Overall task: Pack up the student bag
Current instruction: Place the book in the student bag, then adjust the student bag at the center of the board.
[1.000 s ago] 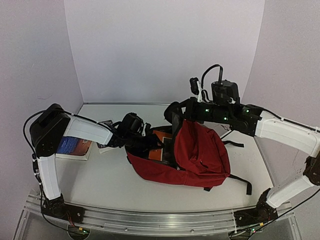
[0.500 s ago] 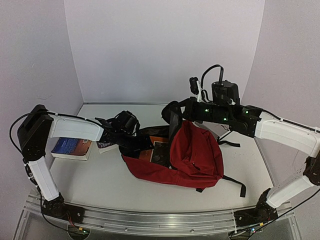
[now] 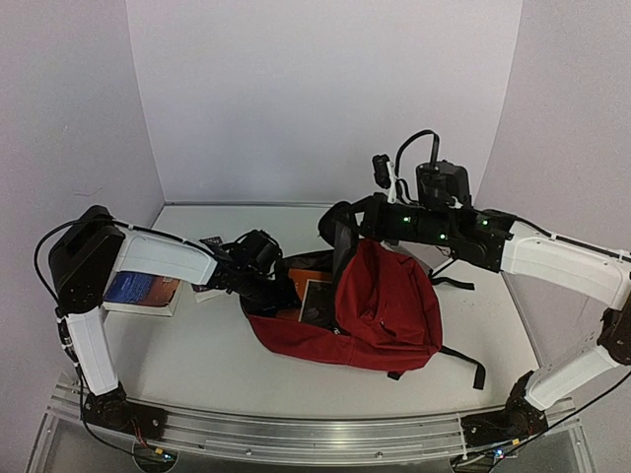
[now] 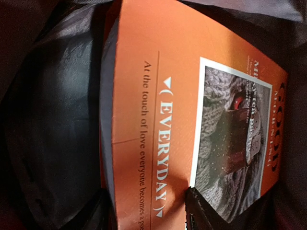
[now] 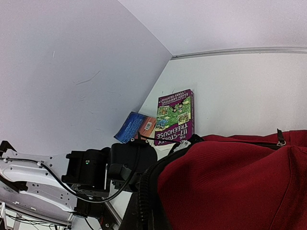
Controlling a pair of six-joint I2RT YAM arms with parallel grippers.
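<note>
The student bag (image 3: 394,305) is a dark red backpack lying in the middle of the table with its mouth facing left. My right gripper (image 3: 342,236) is shut on the black zipper rim and holds the mouth up. In the right wrist view the bag's red fabric (image 5: 240,182) fills the lower right and hides the fingers. My left gripper (image 3: 279,289) reaches into the mouth. An orange book (image 4: 158,96) with a knitted-mug picture stands between its fingers (image 4: 196,213), which are closed on it. The book (image 3: 306,284) lies partly inside the grey lining.
A purple Treehouse book (image 5: 175,117) lies on the table left of the bag, partly under my left arm. A blue book (image 3: 138,291) sits at the far left by the wall. The bag's black straps (image 3: 463,357) trail to the right. Walls close the back and both sides.
The left gripper drew back and opened, then came forward again and closed on the orange book. The bag slid a little to the left. The right gripper kept its hold.
</note>
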